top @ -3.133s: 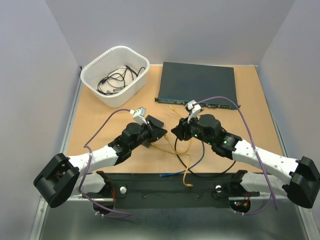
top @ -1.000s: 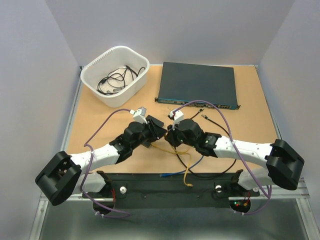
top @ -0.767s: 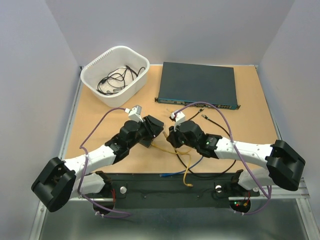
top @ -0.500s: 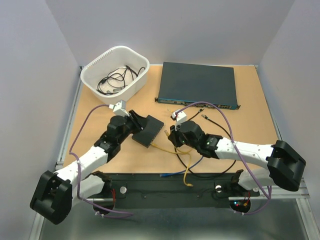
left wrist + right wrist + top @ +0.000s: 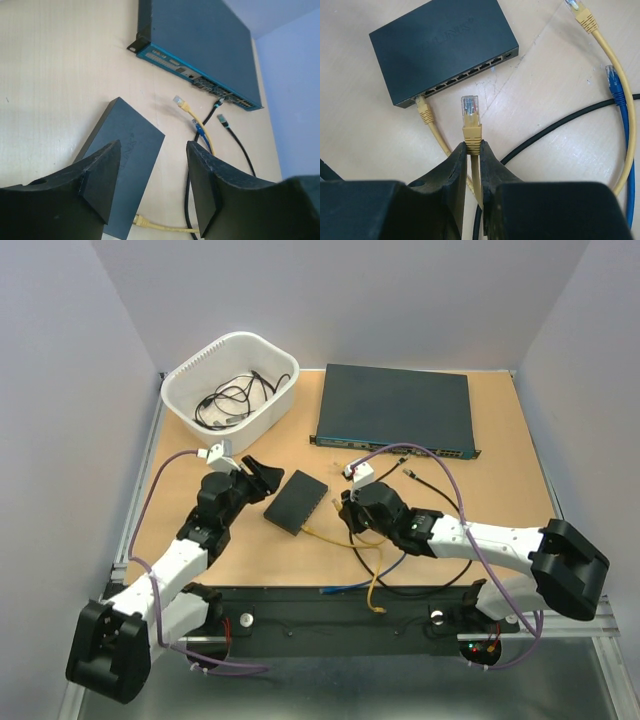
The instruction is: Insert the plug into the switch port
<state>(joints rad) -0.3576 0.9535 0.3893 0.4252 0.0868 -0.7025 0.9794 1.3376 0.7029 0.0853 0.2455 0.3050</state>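
Top, left-wrist and right-wrist views of a two-arm cable bench.

The small black switch [image 5: 297, 502] lies flat on the wooden table [image 5: 500, 460], near its middle, between the two grippers and well in front of the large dark unit [image 5: 395, 405] at the far edge. Its switch ports [image 5: 465, 75] run in a row along the long edge that faces the right wrist camera.

The right gripper [image 5: 472, 147] has its fingers pressed together on the yellow boot just behind the plug [image 5: 470, 107], which stands clear of the fingertips. The plug's clear tip points toward the port row but is apart from it. It appears to face the middle ports, though the angle does not fix which one.

A second yellow cable [image 5: 424, 112] is already seated in the end port at the left of the row.

The left gripper [image 5: 152, 150] has its jaws spread wide and grips nothing. In the top view it sits just left of the switch [image 5: 255, 475]; the wrist view shows the switch's top face [image 5: 125, 150] through the gap.

Loose on the table right of the switch lie another yellow connector [image 5: 582, 12], a blue cable [image 5: 615, 85] and a black cable [image 5: 560, 127].

A white basket [image 5: 190, 365] holding black cords [image 5: 235, 395] stands at the far left corner.
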